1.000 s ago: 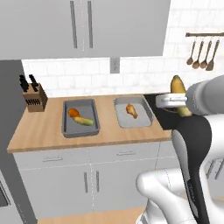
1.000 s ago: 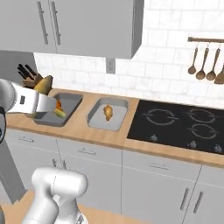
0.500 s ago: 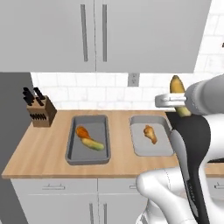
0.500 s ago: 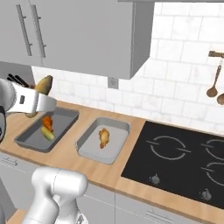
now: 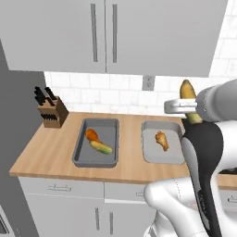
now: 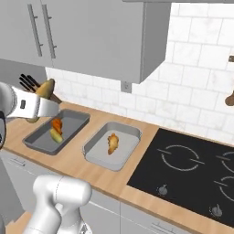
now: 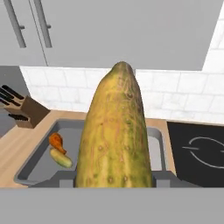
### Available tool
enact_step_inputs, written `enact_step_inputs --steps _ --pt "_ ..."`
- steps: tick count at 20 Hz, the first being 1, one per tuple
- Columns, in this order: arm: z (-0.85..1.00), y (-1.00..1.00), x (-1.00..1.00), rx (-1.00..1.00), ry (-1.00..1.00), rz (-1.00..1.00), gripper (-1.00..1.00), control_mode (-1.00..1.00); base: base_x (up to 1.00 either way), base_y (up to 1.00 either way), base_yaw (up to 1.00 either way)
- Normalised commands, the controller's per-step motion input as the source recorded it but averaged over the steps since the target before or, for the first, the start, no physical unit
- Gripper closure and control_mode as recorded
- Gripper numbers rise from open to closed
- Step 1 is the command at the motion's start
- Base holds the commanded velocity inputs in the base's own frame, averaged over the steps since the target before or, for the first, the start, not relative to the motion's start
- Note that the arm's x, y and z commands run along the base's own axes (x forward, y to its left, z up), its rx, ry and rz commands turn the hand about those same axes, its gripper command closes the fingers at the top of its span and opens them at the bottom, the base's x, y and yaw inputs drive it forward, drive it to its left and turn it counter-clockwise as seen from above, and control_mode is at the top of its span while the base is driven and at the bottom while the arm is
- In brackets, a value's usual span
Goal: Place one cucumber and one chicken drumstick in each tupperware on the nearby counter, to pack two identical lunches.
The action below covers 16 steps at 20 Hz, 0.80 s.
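Above the wooden counter (image 5: pixel 51 155), the gripper (image 5: pixel 184 106) is clamping a cucumber (image 5: pixel 187 90) upright, hovering in front of the two tupperwares.

Rolled closer to the light tan wooden counter (image 5: pixel 55 152); two grey trays (image 5: pixel 97 159) now look bigger.

Even, bright, shadeless rendered light is seen throughout; only faint soft shadows are cast on the counter (image 5: pixel 55 152). Edges are slightly soft; no glare is seen.
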Motion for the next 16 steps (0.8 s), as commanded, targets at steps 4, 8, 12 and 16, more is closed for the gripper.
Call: enact_step_inputs --steps 4,8,12,16 --pt "-0.55 -0.09 -0.14 0.00 0.08 0.00 1.00 -1.00 0.00 0.00 0.00" --pt "-0.90 -0.04 0.16 -0.01 0.15 -0.01 1.00 -1.00 0.00 0.00 0.00" --pt "-0.70 -0.06 0.55 -0.01 0.21 0.00 1.00 -1.00 0.00 0.00 0.00" --pt "-0.61 -0.43 0.66 0.00 0.20 0.00 1.00 -1.00 0.00 0.00 0.00"
